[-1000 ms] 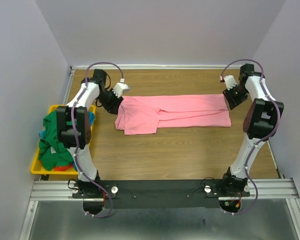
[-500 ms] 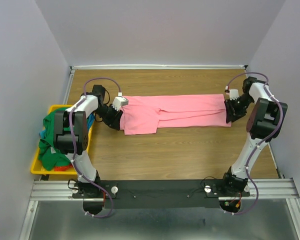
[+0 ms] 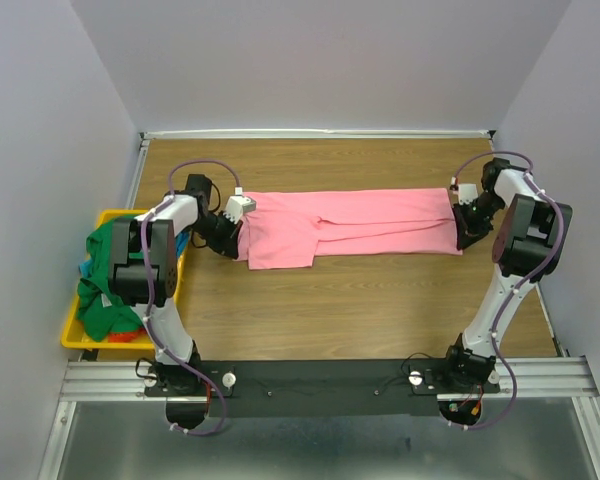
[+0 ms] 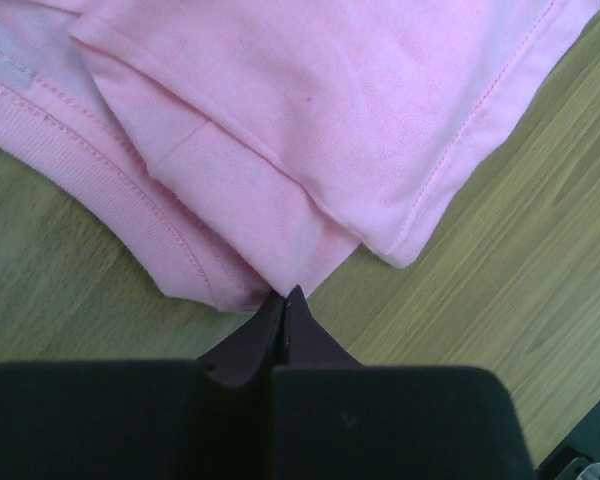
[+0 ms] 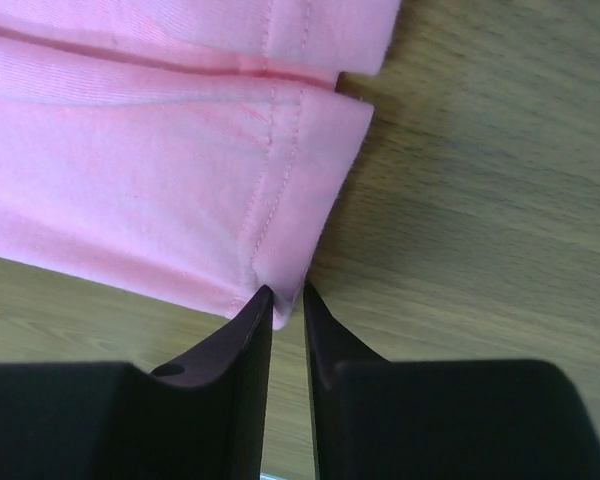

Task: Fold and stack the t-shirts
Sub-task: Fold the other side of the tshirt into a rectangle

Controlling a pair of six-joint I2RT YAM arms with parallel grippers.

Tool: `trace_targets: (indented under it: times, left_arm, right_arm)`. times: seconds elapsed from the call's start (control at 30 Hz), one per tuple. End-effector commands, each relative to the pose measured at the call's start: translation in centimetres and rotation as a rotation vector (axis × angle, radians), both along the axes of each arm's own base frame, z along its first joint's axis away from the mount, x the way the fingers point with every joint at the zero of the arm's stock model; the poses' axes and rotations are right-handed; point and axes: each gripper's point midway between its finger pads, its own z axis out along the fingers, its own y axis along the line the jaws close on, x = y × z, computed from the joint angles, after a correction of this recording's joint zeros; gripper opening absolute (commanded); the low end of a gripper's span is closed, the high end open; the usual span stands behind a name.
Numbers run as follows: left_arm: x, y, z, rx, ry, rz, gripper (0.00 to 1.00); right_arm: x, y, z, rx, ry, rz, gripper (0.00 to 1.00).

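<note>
No readable text, labels, brands or numbers in any of my views. Pink shirt (image 3: 350, 227) fabric is plain, and the counter (image 3: 350, 300) carries no markings I can read.
</note>
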Motion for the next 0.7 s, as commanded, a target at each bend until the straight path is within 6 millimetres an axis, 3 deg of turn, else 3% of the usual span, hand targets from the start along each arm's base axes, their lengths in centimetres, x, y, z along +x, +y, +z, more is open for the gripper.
trace_targets:
  times: [0.0, 0.1, 0.2, 0.23, 0.3, 0.4, 0.5, 0.67]
  left_arm:
    - [-1.6, 1.4, -1.9, 0.078, 0.038, 0.007, 0.0]
    - [-1.4, 1.3, -1.1, 0.073, 0.02, 0.02, 0.0]
    - [-0.6, 0.9, 0.8, 0.044, -0.028, 0.036, 0.24]
    - [-0.2, 0.7, 1.7, 0.03, -0.053, 0.033, 0.34]
    - [-0.4, 0.0, 3.9, -0.01, -0.087, 0.009, 0.39]
    - [-1.1, -0.7, 6.3, -0.059, -0.141, -0.045, 0.41]
    - [-3.0, -1.4, 6.7, -0.097, -0.137, -0.09, 0.45]
    - [-3.0, -2.5, 6.8, -0.135, -0.153, -0.083, 0.47]
  right_arm:
    - [-0.4, -2.0, -1.3, -0.112, 0.014, 0.017, 0.22]
    - [-0.2, -2.4, -0.7, -0.134, -0.001, 0.023, 0.24]
    - [0.5, -2.4, 0.4, -0.132, -0.036, 0.011, 0.35]
    - [1.5, -2.5, 1.5, -0.138, -0.076, 0.004, 0.37]
    - [2.5, -1.8, 4.3, -0.102, -0.136, -0.006, 0.41]
    - [3.6, 0.2, 7.2, -0.012, -0.228, -0.022, 0.49]
    - [3.5, 4.2, 9.7, 0.123, -0.285, -0.027, 0.52]
    - [2.7, 14.5, 10.7, 0.323, -0.302, 0.016, 0.51]
